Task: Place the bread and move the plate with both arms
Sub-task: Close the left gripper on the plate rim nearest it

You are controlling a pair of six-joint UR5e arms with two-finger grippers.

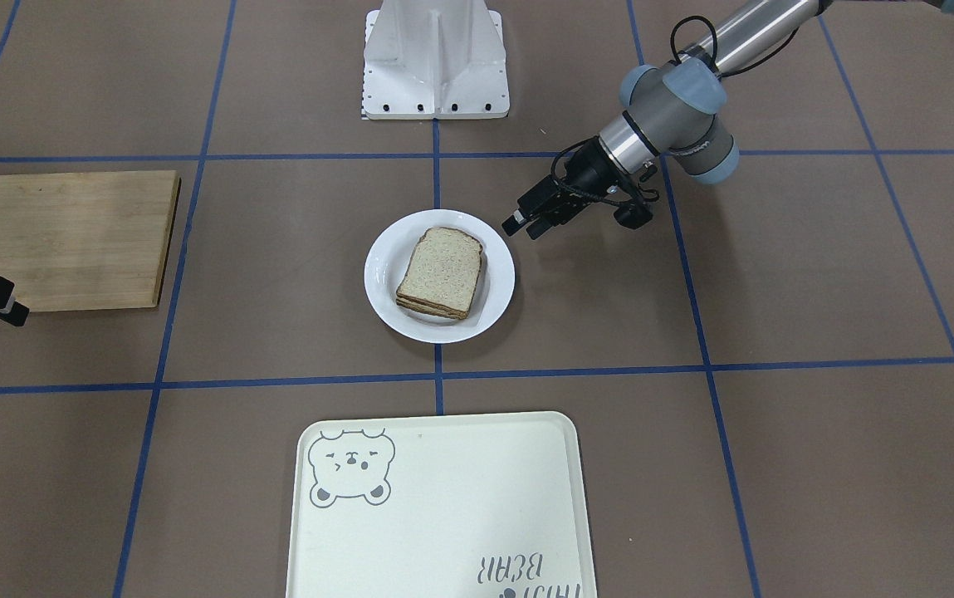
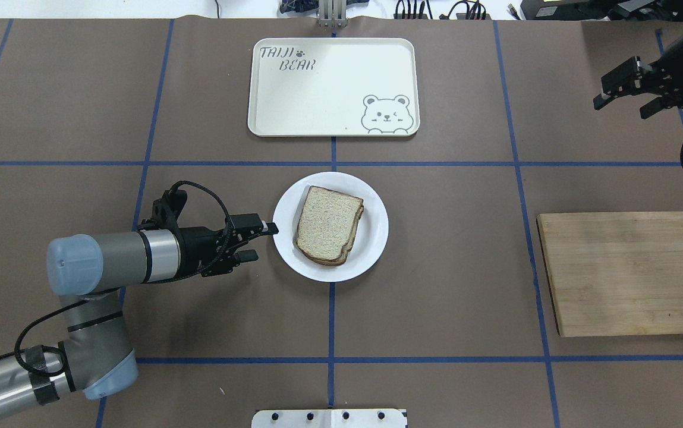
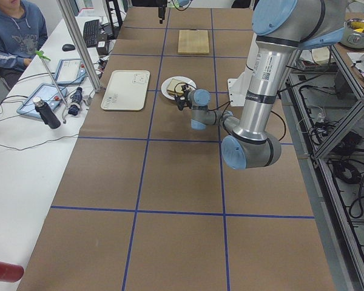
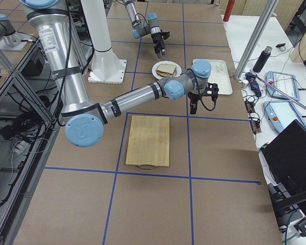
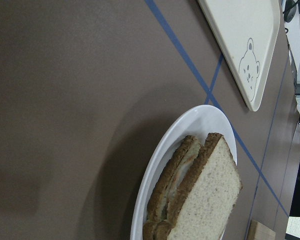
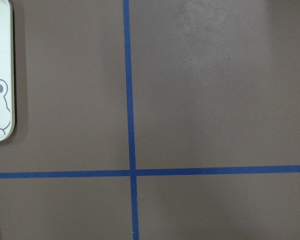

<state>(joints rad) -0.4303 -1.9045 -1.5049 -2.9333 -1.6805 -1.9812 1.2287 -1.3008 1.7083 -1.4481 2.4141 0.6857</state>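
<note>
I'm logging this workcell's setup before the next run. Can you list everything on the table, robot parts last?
bread: two slices visible, pale with brown crust, stacked on the plate
plate: one, glossy white, table centre
tray: one, cream with bear drawing, beyond the plate from the robot
cutting board: one, light wood, on the robot's right
stand: one, white metal, at the robot's base
tape lines: blue, a grid across the brown table
left gripper: one, black, open, beside the plate's rim
right gripper: one, black, open, over the table beyond the cutting board
</note>
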